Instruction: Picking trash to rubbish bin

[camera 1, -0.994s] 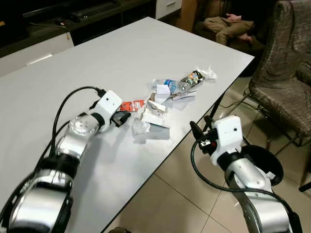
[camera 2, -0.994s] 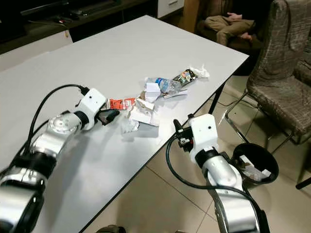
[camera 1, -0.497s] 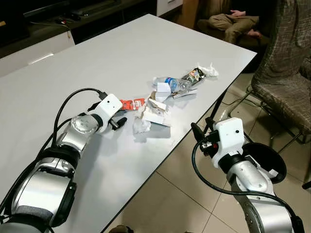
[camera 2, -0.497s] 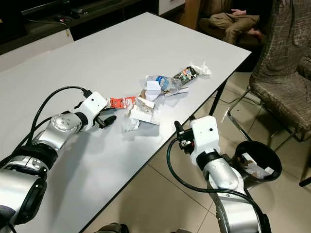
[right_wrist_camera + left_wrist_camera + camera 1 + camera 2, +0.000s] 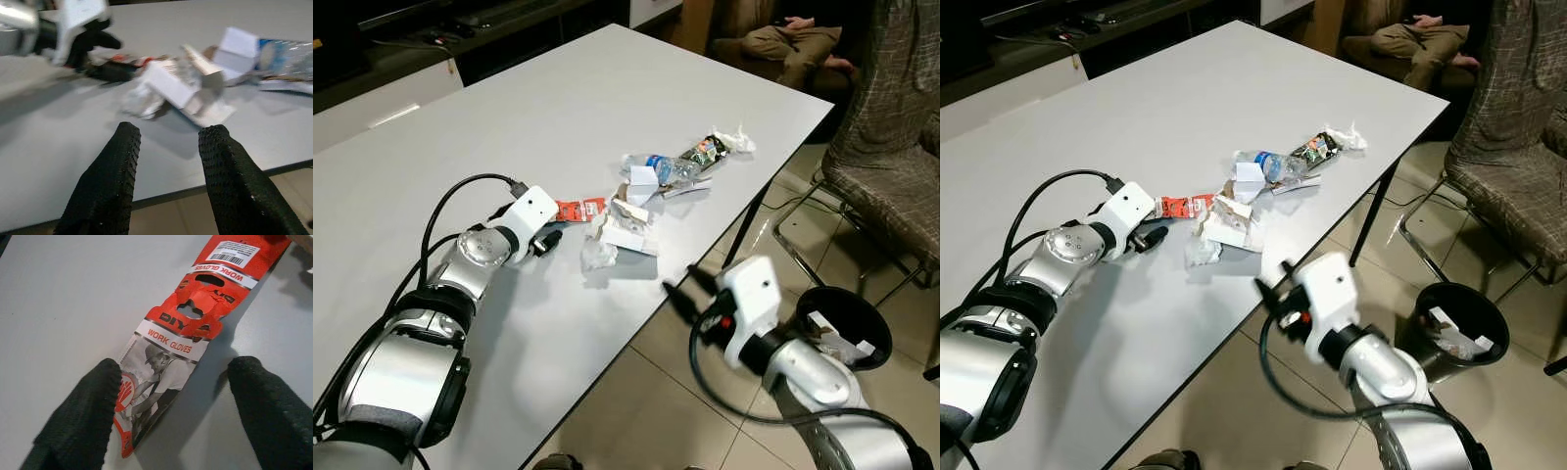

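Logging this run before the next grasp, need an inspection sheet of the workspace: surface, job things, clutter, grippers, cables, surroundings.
Surface: white table, trash heaped near its right edge.
Job's things: red work-gloves card packet; clear plastic bottle; white cardboard boxes; crumpled white tissue; round black rubbish bin on the floor, some trash inside.
Clutter: nothing seen.
Grippers: left gripper open, fingers astride the packet's end; right gripper open, off the table edge, facing the heap.
Cables: black cable looped over the left wrist.
Surroundings: grey patterned chair; seated person.
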Available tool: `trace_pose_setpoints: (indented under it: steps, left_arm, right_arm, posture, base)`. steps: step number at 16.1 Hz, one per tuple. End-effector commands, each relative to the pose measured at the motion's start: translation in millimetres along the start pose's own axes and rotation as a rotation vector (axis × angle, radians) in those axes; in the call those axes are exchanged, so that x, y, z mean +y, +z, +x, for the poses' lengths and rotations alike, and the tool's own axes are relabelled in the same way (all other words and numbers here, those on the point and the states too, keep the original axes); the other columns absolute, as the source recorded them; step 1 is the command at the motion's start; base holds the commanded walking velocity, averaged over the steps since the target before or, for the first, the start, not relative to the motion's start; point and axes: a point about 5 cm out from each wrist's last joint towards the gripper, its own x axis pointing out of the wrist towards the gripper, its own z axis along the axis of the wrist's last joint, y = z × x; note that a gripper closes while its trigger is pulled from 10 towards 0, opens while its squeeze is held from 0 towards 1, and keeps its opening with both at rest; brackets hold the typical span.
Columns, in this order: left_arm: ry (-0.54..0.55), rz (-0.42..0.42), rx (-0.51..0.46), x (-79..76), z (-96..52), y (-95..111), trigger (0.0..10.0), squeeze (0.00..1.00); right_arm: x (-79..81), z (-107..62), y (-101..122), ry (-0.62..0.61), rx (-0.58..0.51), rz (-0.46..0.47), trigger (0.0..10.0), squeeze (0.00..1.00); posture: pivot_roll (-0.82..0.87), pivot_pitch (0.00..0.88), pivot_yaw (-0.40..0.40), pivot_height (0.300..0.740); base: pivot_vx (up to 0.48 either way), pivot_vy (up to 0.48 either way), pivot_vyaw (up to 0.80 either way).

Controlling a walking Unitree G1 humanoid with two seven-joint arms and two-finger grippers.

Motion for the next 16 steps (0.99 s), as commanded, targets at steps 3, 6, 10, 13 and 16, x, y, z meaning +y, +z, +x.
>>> trace_pose_setpoints:
  steps: [3, 6, 10, 13, 16]
  left_arm:
    - [-0.038, 0.030, 0.019, -4.6, 1.0, -2.1, 0.0, 0.00]
    - [-0.048, 0.036, 0.023, -5.9, 1.2, -2.8, 0.0, 0.00]
    - [-0.057, 0.034, 0.046, -7.6, 0.9, -6.6, 0.0, 0.00]
    - [-0.060, 0.028, 0.054, -8.1, 0.6, -8.5, 0.0, 0.00]
    - [-0.059, 0.024, 0.061, -7.8, 0.3, -9.7, 0.0, 0.00]
  right_arm:
    - [11.2, -2.4, 1.8, 0.072, 0.010, 0.014, 10.0, 0.00]
    - [12.7, -1.9, 2.2, 0.079, 0.014, 0.005, 10.0, 0.00]
    - [12.6, -2.3, 1.9, 0.077, 0.021, -0.006, 10.0, 0.00]
    - [13.0, -2.1, 1.4, 0.075, 0.023, -0.011, 10.0, 0.00]
    - [12.9, -1.5, 1.3, 0.074, 0.023, -0.012, 10.0, 0.00]
  posture:
    - [-0.04, 0.124, 0.023, 0.740]
    - [-0.04, 0.124, 0.025, 0.740]
    - [-0.04, 0.123, 0.026, 0.740]
    - [-0.04, 0.123, 0.026, 0.740]
    - [-0.04, 0.122, 0.027, 0.740]
  base:
    - [0.000, 0.000, 0.00]
    - [0.000, 0.000, 0.00]
    - [0.000, 0.000, 0.00]
    - [0.000, 0.000, 0.00]
    - [0.000, 0.000, 0.00]
